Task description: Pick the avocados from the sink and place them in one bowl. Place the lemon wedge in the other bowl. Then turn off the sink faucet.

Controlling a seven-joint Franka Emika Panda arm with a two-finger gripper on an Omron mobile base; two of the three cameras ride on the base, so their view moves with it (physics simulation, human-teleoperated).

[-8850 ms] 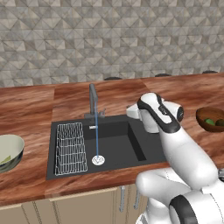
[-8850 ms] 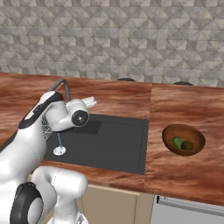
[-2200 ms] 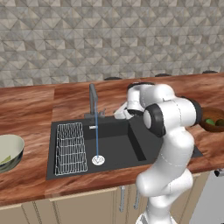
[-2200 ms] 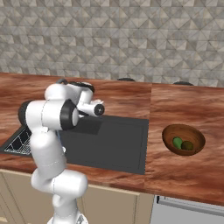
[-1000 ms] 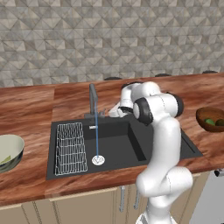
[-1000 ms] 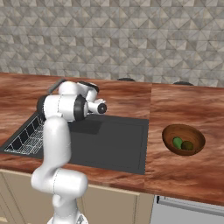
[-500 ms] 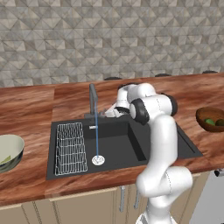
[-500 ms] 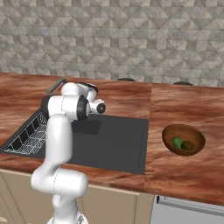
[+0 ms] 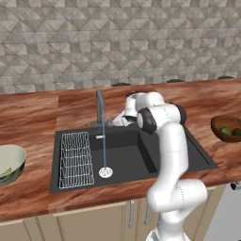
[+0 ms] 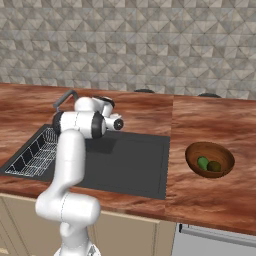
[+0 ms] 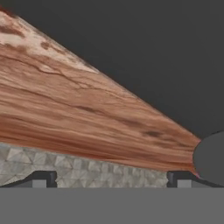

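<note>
1. We see the two small roundish avocados, one bright green (image 10: 202, 163) and one dark olive-brown (image 10: 215, 166), lying side by side in the shallow dark brown wooden bowl (image 10: 192, 155), which sits on the reddish wooden counter (image 10: 210, 125) well to the right of the sink.
2. The larger, deep, pale grey-green glossy bowl (image 9: 16, 157) stands on the counter left of the sink, at the edge of the left base view; a yellowish sliver shows inside it, but it is too small for us to say that it is the lemon wedge.
3. The dark grey matte rectangular sink (image 9: 136, 157) holds a white wire rack (image 9: 75, 160) in its left part and a round silver drain (image 9: 106, 172) beside the rack.
4. The tall slim grey metal faucet (image 9: 100, 106) rises at the back edge of the sink, and a thin stream of water (image 9: 104, 146) falls from its spout straight onto the drain.
5. Our white two-finger gripper (image 9: 118, 121) is just right of the faucet's base, low over the back rim of the sink; we cannot tell whether it touches the faucet.
6. In the hand view its dark fingertips (image 11: 43, 178) stand wide apart with nothing between them, and a rounded grey shape (image 11: 211, 158) sits at the right edge.
</note>
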